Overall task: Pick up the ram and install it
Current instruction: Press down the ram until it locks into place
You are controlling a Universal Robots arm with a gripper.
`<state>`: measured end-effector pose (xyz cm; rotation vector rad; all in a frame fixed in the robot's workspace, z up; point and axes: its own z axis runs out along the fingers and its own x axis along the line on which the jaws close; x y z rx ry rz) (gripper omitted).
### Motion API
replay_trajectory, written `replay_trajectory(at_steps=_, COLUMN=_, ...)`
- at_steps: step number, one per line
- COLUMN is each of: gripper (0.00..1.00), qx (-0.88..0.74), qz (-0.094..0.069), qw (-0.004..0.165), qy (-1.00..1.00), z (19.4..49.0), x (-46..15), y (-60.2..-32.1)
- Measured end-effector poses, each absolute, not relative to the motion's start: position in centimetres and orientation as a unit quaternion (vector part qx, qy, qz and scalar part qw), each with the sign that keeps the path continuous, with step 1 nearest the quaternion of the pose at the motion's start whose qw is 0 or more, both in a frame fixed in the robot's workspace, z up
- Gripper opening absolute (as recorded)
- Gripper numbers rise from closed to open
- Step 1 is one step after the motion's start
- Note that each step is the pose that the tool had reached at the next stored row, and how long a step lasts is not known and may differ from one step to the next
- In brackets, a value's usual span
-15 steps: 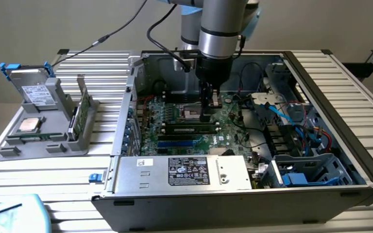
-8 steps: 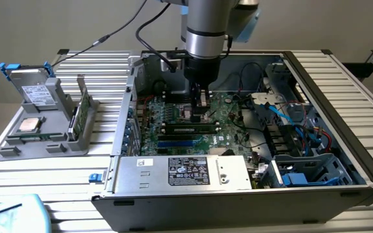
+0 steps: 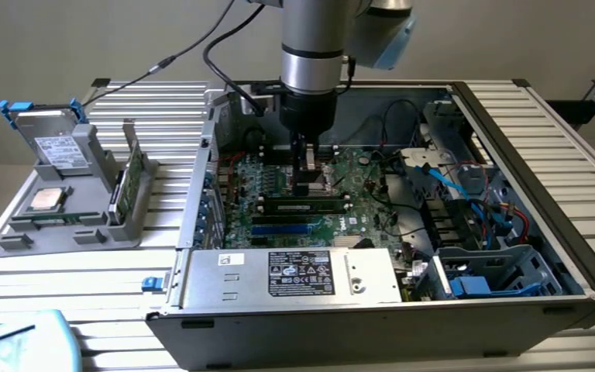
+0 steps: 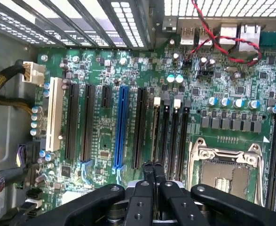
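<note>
The ram (image 3: 303,205), a long dark-green stick with black chips, stands in a memory slot on the motherboard (image 3: 365,174) inside the open computer case. My gripper (image 3: 308,188) hangs straight down over the middle of the stick, fingers shut together with nothing between them, their tips at its top edge. Contact cannot be told. From the wrist, the ram (image 4: 155,127) shows edge-on as a thin strip in the first of several black slots, with the shut gripper (image 4: 153,165) over its middle. The empty processor socket (image 4: 227,172) lies beside those slots.
A grey fixture (image 3: 65,225) outside the case at the exterior view's left holds a silver processor (image 3: 47,200), another green stick (image 3: 130,182) and a drive (image 3: 55,143). The power supply (image 3: 292,275) sits at the case front. Cables (image 3: 452,182) and drive bays crowd the exterior view's right.
</note>
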<state>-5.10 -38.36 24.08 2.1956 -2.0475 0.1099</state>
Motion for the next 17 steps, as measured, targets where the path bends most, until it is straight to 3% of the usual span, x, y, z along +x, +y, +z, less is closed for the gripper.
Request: replay_trajectory(at_steps=17, gripper=0.10, qx=0.729, qz=0.037, qw=0.069, qy=-0.680, z=22.3, x=-5.2, y=-38.4)
